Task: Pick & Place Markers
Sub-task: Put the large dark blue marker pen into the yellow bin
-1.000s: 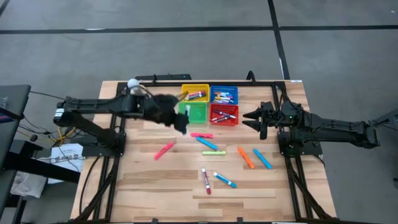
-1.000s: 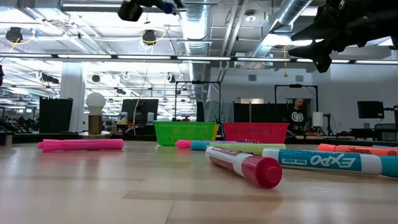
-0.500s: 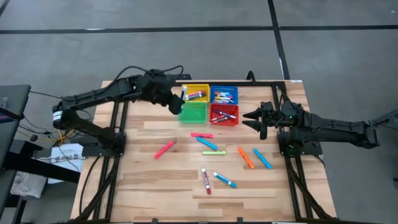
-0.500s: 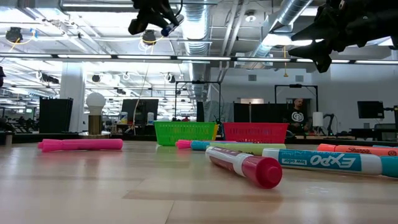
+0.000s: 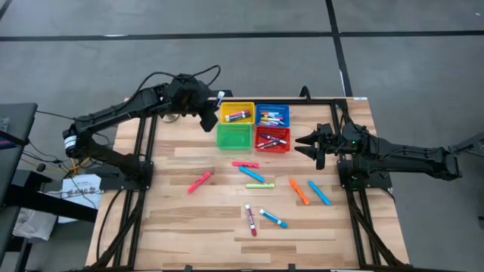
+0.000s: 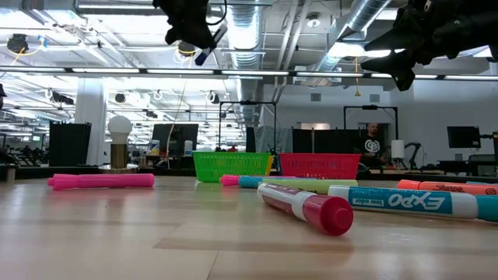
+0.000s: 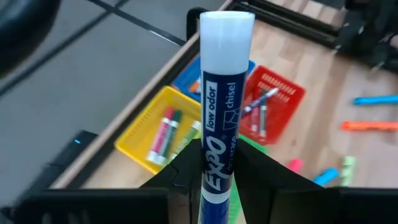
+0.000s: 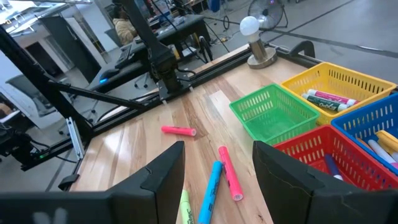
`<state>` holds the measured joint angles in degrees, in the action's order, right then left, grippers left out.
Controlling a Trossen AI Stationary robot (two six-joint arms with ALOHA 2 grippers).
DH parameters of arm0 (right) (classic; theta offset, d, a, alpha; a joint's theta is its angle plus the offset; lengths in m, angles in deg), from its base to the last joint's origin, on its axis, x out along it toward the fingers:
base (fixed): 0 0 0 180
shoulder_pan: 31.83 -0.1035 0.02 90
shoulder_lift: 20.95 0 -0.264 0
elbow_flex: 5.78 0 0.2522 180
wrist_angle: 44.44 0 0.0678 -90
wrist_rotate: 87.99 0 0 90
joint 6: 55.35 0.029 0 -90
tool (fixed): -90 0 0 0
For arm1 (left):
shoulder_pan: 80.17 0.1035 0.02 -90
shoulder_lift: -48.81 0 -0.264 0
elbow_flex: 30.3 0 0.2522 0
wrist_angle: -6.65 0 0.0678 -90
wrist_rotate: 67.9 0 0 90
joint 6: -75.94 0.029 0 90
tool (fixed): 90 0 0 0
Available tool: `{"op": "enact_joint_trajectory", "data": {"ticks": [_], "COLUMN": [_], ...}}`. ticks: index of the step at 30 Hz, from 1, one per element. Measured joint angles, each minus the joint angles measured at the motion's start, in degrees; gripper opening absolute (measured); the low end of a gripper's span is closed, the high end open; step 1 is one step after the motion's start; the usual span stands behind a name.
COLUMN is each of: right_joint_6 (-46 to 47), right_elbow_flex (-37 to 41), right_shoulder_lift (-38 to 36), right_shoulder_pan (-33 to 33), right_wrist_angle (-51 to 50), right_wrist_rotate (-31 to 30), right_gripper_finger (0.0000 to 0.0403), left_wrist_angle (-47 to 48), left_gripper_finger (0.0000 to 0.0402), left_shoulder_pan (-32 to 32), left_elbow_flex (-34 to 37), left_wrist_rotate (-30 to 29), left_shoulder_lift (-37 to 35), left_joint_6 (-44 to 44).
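The left hand (image 5: 209, 113) hung in the upper middle of the high view, beside the yellow basket (image 5: 237, 113), pinching a blue Expo marker (image 7: 219, 118) that stood up between its fingers (image 7: 186, 177). The right hand (image 5: 302, 141) waited at centre right, just beside the red basket (image 5: 272, 139), its fingers spread and holding nothing. Loose markers (image 5: 254, 176) lay scattered across the tabletop (image 5: 189, 227) in the lower middle, below the green basket (image 5: 234, 136).

Even, bright overhead light; near marker (image 6: 305, 208) blurred in low view.
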<state>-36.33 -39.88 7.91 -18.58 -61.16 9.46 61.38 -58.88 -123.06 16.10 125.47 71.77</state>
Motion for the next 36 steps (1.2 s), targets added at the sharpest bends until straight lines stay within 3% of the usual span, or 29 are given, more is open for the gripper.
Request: {"op": "enact_joint_trajectory", "data": {"ticks": [14, 26, 36], "right_joint_6": [0.0, 0.0, 0.0], "right_elbow_flex": [0.0, 0.0, 0.0], "right_shoulder_lift": [0.0, 0.0, 0.0], "right_shoulder_pan": [0.0, 0.0, 0.0], "right_wrist_angle": [0.0, 0.0, 0.0], "right_wrist_rotate": [0.0, 0.0, 0.0], "right_gripper_finger": [0.0178, 0.0178, 0.0178], "left_wrist_angle": [-2.4, -10.9, -19.7], "left_gripper_finger": [0.0076, 0.0076, 0.0076], "left_shoulder_pan": [1.6, 4.8, 8.1], "left_elbow_flex": [0.0, 0.0, 0.0], "left_wrist_rotate": [-0.9, -1.5, -1.9], "left_shoulder_lift": [3.9, 17.7, 27.2], "left_joint_6": [20.2, 36.9, 43.4]}}
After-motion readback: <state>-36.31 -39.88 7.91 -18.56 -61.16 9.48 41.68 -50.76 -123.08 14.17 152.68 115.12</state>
